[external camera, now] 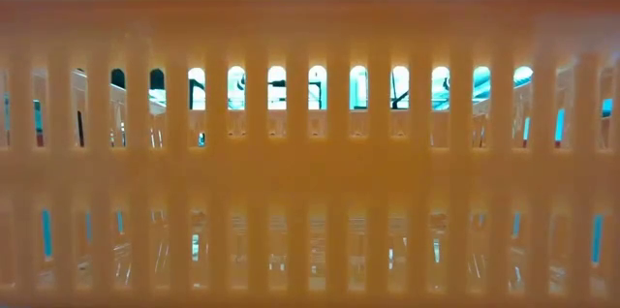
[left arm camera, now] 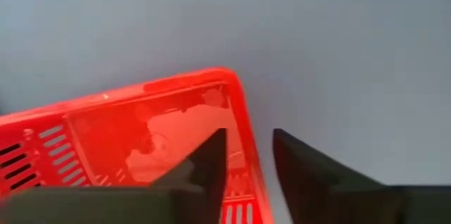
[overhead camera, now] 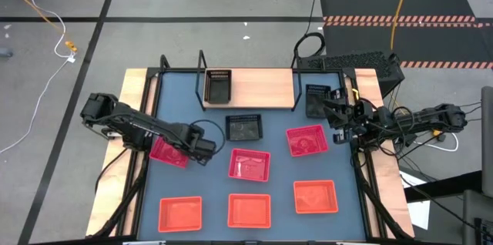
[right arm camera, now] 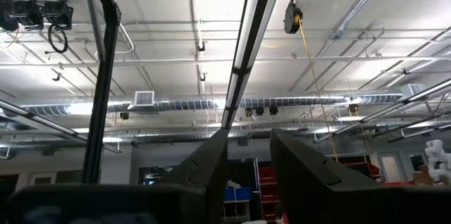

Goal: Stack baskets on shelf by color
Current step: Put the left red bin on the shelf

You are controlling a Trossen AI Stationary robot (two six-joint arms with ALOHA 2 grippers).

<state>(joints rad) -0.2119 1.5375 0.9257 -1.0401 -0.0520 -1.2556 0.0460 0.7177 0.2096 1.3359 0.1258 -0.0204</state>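
Note:
My left gripper (overhead camera: pixel 192 152) is open and points down over a pinkish-red basket (overhead camera: pixel 168 151) near the table's left edge. One finger (left arm camera: pixel 211 160) is inside the basket's right end wall (left arm camera: pixel 245 122) and the other (left arm camera: pixel 296 160) is outside it. Two more pinkish-red baskets (overhead camera: pixel 249 164) (overhead camera: pixel 306 139) lie mid-table. Three orange-red baskets (overhead camera: pixel 180 213) (overhead camera: pixel 249 209) (overhead camera: pixel 316 196) sit along the near edge. One black basket (overhead camera: pixel 218 85) rests on the wooden shelf (overhead camera: pixel 262 87), one (overhead camera: pixel 318 100) is at its right end, and one (overhead camera: pixel 244 127) is on the table. My right gripper (overhead camera: pixel 337 114) waits by the right edge, pointing up, slightly open. My left gripper straddles the pinkish-red basket's right end wall (left arm camera: pixel 248 153) from above, one finger inside and one outside. A strip of table shows between the wall and the outer finger. Whether the inner finger touches the basket, I cannot tell. The basket lies on the table.
The shelf's black wire uprights (overhead camera: pixel 202 83) (overhead camera: pixel 296 83) stand at its ends. An orange-red basket wall (external camera: pixel 310 153) fills the low view and hides the table behind it. Bare blue tabletop (overhead camera: pixel 208 187) lies between the basket rows. Cables hang by the right arm (overhead camera: pixel 400 122).

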